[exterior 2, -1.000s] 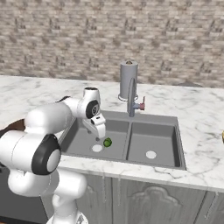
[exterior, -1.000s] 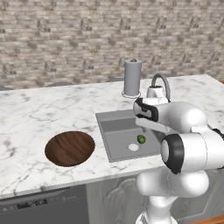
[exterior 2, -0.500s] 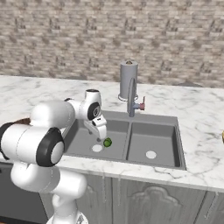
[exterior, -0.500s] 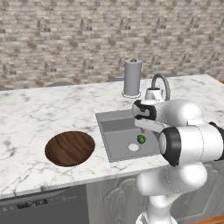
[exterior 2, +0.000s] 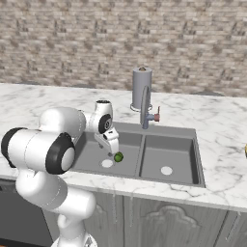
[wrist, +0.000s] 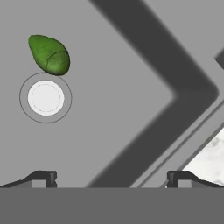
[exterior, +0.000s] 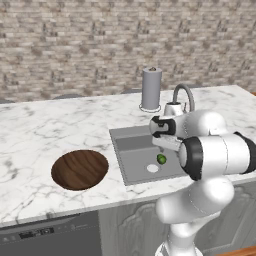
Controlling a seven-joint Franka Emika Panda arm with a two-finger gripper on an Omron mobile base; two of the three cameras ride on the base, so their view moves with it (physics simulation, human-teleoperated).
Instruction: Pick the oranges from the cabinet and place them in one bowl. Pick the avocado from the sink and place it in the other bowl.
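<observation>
The avocado (wrist: 49, 54) is a small dark-green oval lying on the floor of the grey sink (wrist: 131, 65), right beside the round white drain (wrist: 45, 97). My gripper (wrist: 111, 179) hangs open above the basin, its fingertips wide apart with nothing between them; the avocado sits ahead and off to the left of them. From the base, the gripper (exterior 2: 114, 148) points down into the left basin just above the avocado (exterior 2: 118, 157). The avocado (exterior: 161, 159) also shows under the hand (exterior: 167, 146). The dark brown bowl (exterior: 80, 169) rests on the counter left of the sink (exterior: 131, 155).
An arched faucet (exterior 2: 144, 108) with a red-marked handle stands behind the sink, with a paper towel roll (exterior 2: 141, 88) behind it. The sink's divider wall (exterior 2: 141, 154) separates the two basins. A sliver of a pale yellow thing (exterior 2: 245, 150) shows at the right edge of the marble counter.
The hand has dropped slightly lower into the left basin, closer to the avocado, and the elbow has swung. The avocado and the bowl have not moved.
</observation>
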